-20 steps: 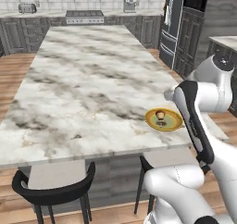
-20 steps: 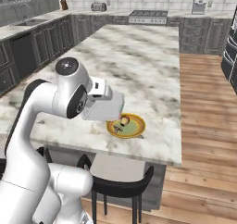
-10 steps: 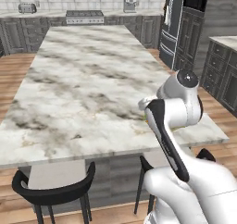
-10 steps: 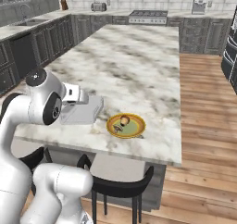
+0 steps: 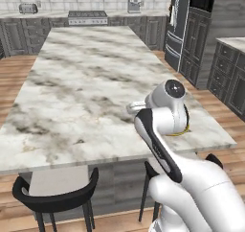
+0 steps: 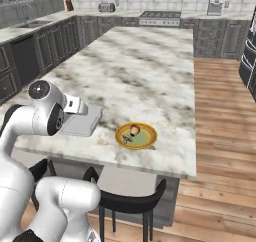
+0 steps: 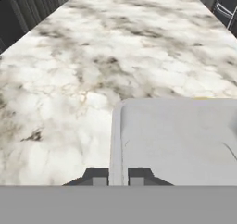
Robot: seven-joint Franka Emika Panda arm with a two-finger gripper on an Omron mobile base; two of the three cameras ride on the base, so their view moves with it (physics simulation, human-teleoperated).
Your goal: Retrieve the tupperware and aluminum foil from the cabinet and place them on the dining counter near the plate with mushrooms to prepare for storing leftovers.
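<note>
The small flat rectangular tupperware (image 6: 82, 122), pale grey-white and translucent with rounded corners, reads as a light, stiff plastic box with smooth, probably slippery walls; a pinch on its thin rim, as now, is likely the only hold the narrow fingers allow, and it leaves the long body free to swing or slip if the hand tilts. In the hand view the gripper (image 7: 118, 177) is closed narrow across one edge of the container, a dark fingertip on each side of the rim. In the right base view the box sits low over the near left part of the large white, grey-veined marble counter (image 6: 150, 61), just beside the small round yellow plate with a brown mushroom at its centre (image 6: 136, 135) and apart from it; whether its underside touches the marble I cannot tell. The near edge of the counter lies close, so setting down wants care not to overhang it, and a black stool (image 6: 131, 202) stands below that edge. Away from the robot the marble stretches bare and wide, giving ample room to lift off and withdraw. The blue foil carton is still to be fetched.
</note>
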